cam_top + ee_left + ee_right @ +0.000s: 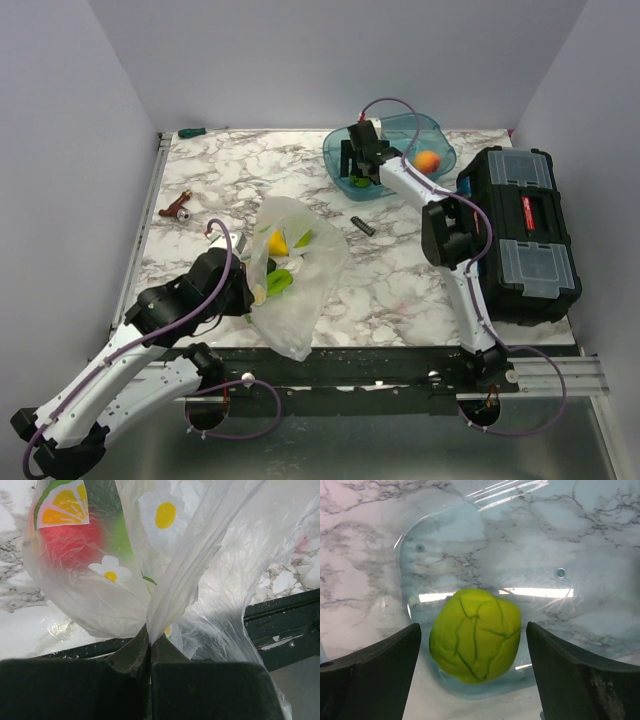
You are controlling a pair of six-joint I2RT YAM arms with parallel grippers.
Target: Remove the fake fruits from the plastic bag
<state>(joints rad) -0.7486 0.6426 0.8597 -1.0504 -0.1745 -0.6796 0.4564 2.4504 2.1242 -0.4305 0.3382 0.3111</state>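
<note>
Left tool (150, 647) on bag (210, 555); fruit (475, 635) perhaps loose

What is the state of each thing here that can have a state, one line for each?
left claw: shut on the plastic bag.
right claw: open, over the tub, fingers apart from the green fruit.
plastic bag: held up at its edge by the left claw, fruits inside.
green fruit: lying in the tub, free.
red fruit: inside the bag.
tub: open-topped, holds green fruit and orange ball.
toolbox: lid shut.
</note>
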